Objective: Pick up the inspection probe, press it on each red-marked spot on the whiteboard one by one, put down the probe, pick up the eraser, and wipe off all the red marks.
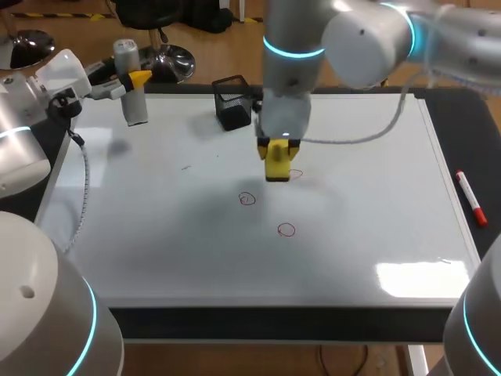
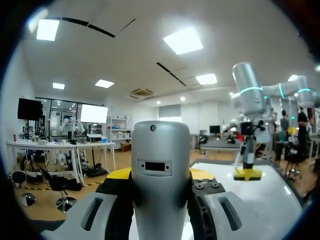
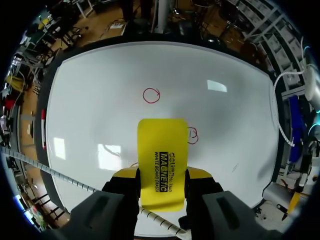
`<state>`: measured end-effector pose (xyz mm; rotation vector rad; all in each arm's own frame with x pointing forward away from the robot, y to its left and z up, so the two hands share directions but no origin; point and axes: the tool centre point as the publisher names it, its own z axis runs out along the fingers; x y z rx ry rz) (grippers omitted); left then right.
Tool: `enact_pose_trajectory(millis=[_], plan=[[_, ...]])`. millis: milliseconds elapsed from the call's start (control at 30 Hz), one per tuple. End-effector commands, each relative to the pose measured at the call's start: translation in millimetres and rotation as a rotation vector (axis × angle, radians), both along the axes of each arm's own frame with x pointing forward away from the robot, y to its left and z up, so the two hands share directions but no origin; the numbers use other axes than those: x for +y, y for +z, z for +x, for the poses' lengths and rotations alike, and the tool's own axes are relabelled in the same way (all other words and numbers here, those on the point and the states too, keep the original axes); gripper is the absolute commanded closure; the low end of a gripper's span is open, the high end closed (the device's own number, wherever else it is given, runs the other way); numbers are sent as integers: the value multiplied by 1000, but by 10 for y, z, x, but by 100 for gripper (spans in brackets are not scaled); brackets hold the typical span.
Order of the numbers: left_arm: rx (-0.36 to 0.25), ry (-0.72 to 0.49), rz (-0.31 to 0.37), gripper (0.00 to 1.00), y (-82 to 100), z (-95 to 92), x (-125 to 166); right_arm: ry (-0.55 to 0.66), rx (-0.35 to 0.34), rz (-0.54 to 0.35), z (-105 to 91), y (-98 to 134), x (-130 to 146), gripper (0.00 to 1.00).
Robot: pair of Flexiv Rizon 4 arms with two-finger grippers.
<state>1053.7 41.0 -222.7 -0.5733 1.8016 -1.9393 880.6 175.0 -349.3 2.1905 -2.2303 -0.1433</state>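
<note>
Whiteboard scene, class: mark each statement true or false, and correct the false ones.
1. The right gripper holds the yellow eraser. True.
2. All the red marks are wiped off. False: two red circles show on the whiteboard, and a third mark sits beside the eraser.
3. The left gripper is empty. False: it is shut on the grey inspection probe.
4. A red marker lies beside the whiteboard's right edge. True.
5. The black mesh holder stands at the whiteboard's near edge. False: it stands at the far edge.
</note>
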Motion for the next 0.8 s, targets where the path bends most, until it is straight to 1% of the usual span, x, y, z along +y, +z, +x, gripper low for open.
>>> enact_pose_trajectory(millis=[33,67,100,233,367,500,800], plan=[[-3,2,-2,100,0,6,-5,5,-5,-27,-81,-122,204,100],[-3,2,-2,100,0,6,-5,4,8,-20,-115,-144,244,100],[-3,2,-2,100,0,6,-5,8,4,-33,-139,-173,280,100],[-3,2,-2,100,0,6,-5,18,13,-28,-197,-255,436,100],[-3,2,-2,100,0,6,-5,23,2,-28,-220,-296,564,100],[-3,2,-2,100,0,6,-5,3,-3,-26,-224,-378,644,100],[-3,2,-2,100,0,6,-5,34,0,-27,-301,-556,855,100]])
